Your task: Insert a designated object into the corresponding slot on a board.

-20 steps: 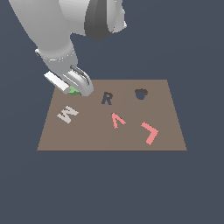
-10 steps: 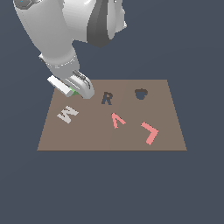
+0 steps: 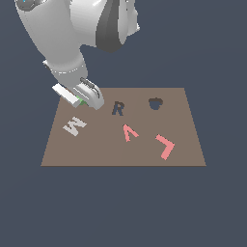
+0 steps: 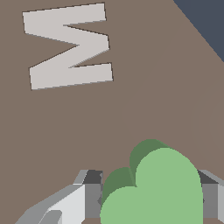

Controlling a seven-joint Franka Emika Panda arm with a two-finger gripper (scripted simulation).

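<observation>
The tool (image 3: 83,100) sits low over the board (image 3: 185,137) near its far corner on the exterior view's left, its two fingers (image 4: 92,194) closed against the sides of the green heart (image 4: 155,188); the heart is held there, beyond the white M (image 3: 74,127); the heart slot (image 3: 155,103) lies near the far edge toward the exterior view's right, well apart from the heart; the R cutout (image 3: 117,108) lies between them; the pink V (image 3: 129,132) and L (image 3: 165,145) lie nearer the near edge.
</observation>
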